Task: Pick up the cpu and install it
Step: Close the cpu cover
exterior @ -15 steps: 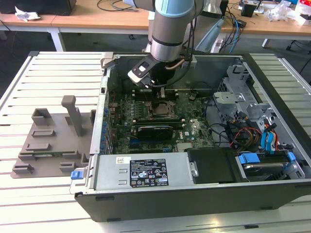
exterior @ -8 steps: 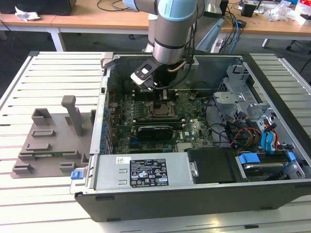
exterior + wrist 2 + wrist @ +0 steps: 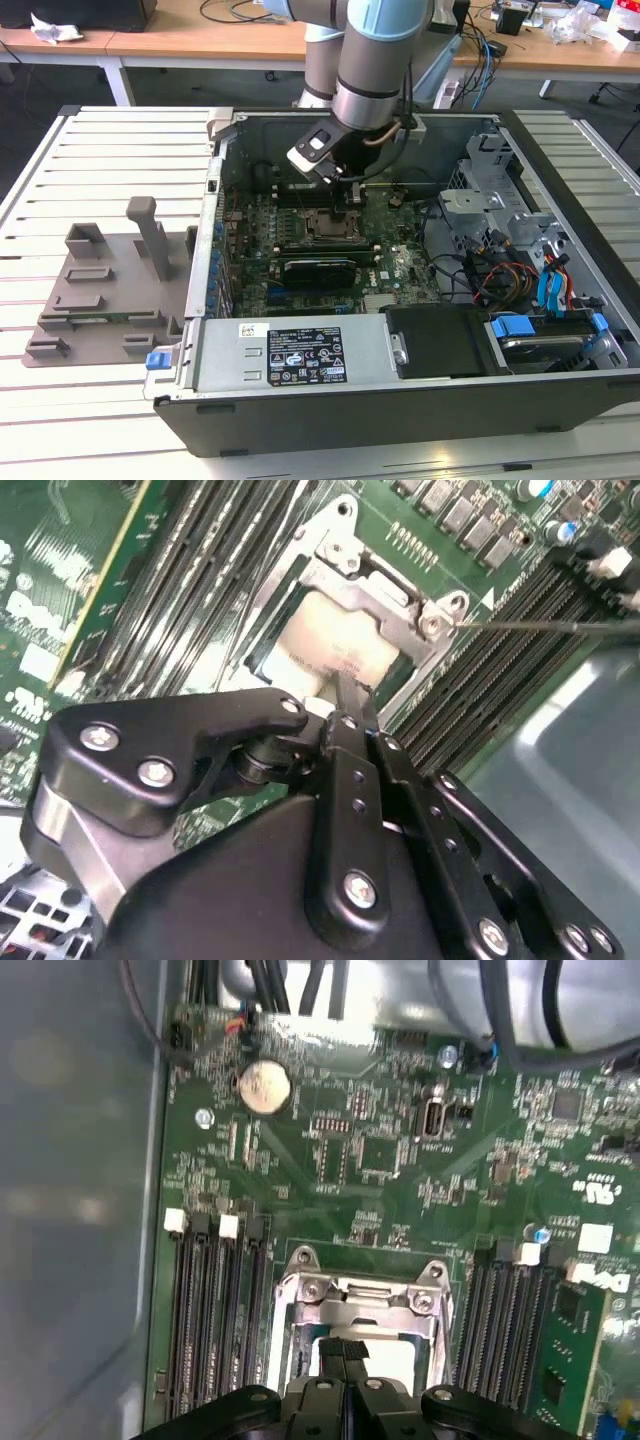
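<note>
Evidently the cpu (image 3: pixel 335 645) is seen lying flat inside the metal socket frame (image 3: pixel 380 585) on the motherboard (image 3: pixel 380 1160), with its pale top exposed. It is judged light, stiff, smooth-topped and fragile underneath, and best held by opposite edges. The gripper (image 3: pixel 345 693) is poised directly over it, its jaws drawn together with nothing seen between them.

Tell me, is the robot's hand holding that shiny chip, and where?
Cannot be told. The hand meets one edge of the chip, which lies inside the metal frame; a real grip there isn't clear.
</note>
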You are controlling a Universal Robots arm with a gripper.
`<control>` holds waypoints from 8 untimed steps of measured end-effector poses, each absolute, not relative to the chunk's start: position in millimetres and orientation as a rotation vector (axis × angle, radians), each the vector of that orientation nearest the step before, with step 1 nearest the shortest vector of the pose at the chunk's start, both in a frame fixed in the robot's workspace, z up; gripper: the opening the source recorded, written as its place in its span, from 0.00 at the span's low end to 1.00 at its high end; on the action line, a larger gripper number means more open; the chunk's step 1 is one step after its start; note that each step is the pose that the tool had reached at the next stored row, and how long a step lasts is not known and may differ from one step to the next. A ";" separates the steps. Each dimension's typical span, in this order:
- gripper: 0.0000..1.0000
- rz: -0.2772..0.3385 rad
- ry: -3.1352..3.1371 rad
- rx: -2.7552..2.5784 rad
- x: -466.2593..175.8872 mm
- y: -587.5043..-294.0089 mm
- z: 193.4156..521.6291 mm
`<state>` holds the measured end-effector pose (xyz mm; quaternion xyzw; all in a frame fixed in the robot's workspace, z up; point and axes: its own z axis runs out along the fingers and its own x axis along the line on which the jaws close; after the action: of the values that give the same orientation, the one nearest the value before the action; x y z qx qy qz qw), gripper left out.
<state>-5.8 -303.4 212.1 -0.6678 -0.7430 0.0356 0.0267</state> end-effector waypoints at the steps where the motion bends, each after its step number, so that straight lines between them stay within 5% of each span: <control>1: 0.11 0.110 -2.295 -2.063 -5.0 -303.4 214.3; 8: 0.11 0.029 -2.301 -1.989 -21.2 -305.3 214.2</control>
<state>-21.2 -305.3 214.2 -0.6532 -0.7554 0.0097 0.0499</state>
